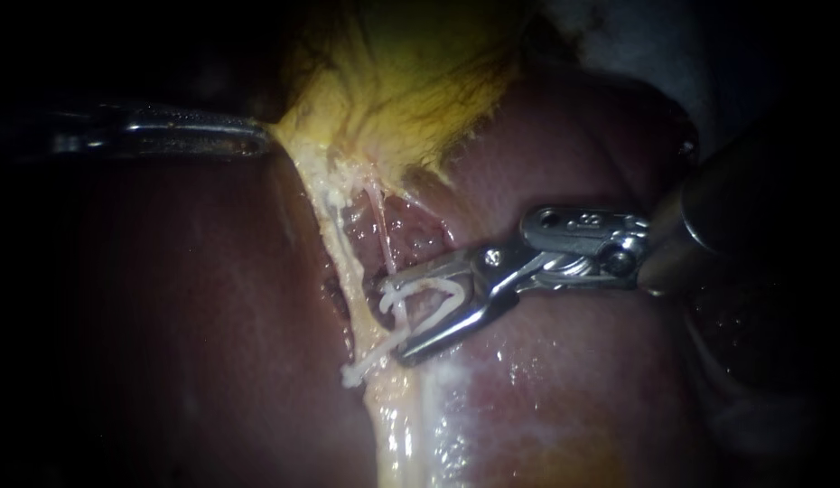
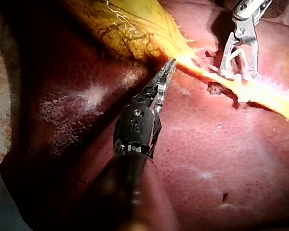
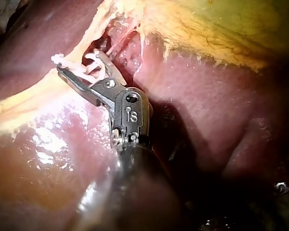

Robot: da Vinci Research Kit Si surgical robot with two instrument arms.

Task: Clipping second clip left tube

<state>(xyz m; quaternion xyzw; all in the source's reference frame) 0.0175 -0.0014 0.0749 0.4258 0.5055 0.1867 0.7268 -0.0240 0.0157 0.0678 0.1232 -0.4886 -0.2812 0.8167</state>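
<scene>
Cradling a white clip [image 1: 429, 286] at the tube [image 1: 382, 237], right instrument's tool [image 1: 396, 321].

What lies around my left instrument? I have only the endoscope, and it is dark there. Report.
Observer: Only the liver; the left wrist view shows a pale patch beside the shaft of the left instrument.
Operator: Check the shaft's other side.
Observer: A small dark slit in the liver, on the side of the right instrument.
Operator: Now the left jaws.
Observer: Shut on the narrow yellow end of the gallbladder.
</scene>
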